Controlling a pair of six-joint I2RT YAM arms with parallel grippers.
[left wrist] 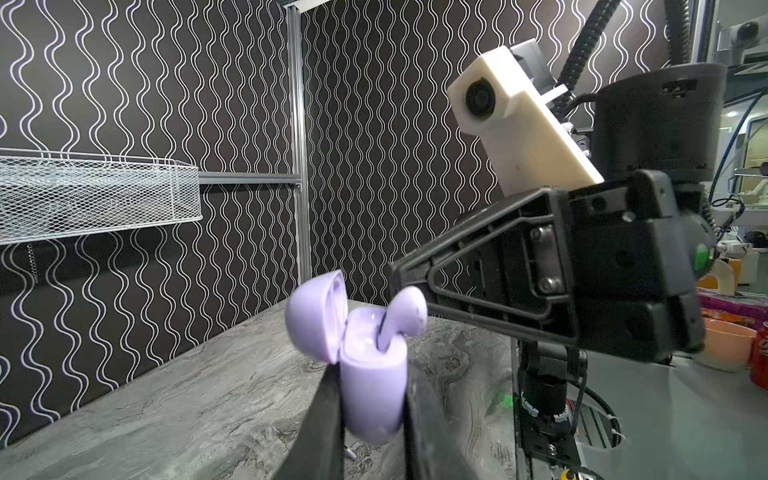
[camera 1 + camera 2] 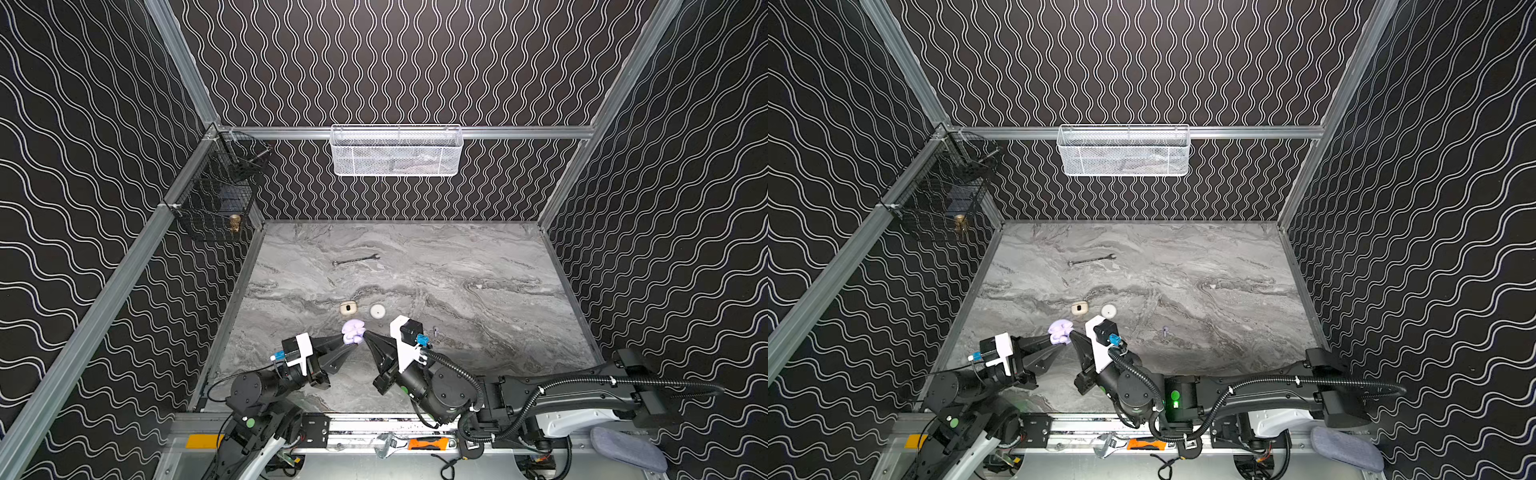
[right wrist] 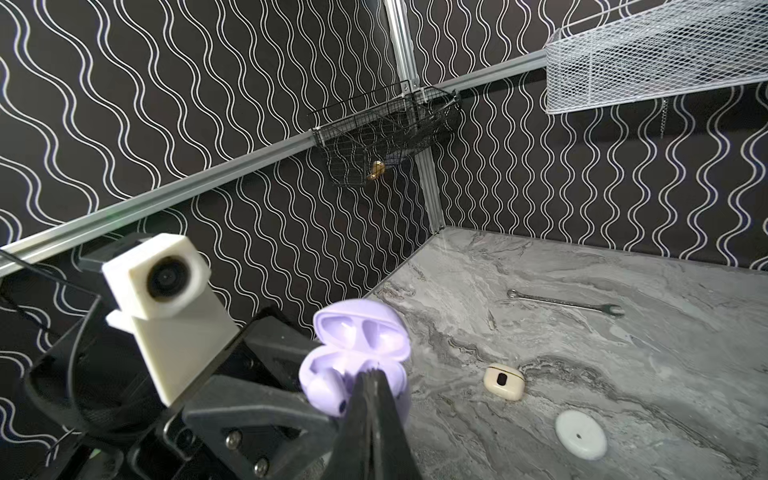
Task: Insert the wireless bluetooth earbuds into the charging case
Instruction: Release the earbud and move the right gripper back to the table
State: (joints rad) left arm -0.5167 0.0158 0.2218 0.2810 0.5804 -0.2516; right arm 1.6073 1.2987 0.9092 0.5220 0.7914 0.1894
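Observation:
A lavender charging case (image 1: pixel 374 386) with its lid tipped open hangs above the near part of the marble table, and my left gripper (image 1: pixel 372 370) is shut on its lower body. In both top views the case (image 2: pixel 352 330) (image 2: pixel 1059 328) sits between the two gripper tips. A lavender earbud (image 1: pixel 407 309) stands in the case with its stem down in a socket and its head sticking out. My right gripper (image 3: pixel 372 376) is shut, with its tips against that earbud (image 3: pixel 326 384) and nothing between them. A second small lavender earbud (image 2: pixel 435 331) lies on the table to the right.
A cream case (image 2: pixel 348 308) and a white round case (image 2: pixel 377 311) lie just behind the grippers. A wrench (image 2: pixel 355 260) lies farther back. A white mesh basket (image 2: pixel 396 151) hangs on the back wall and a black wire basket (image 2: pixel 216 195) on the left wall.

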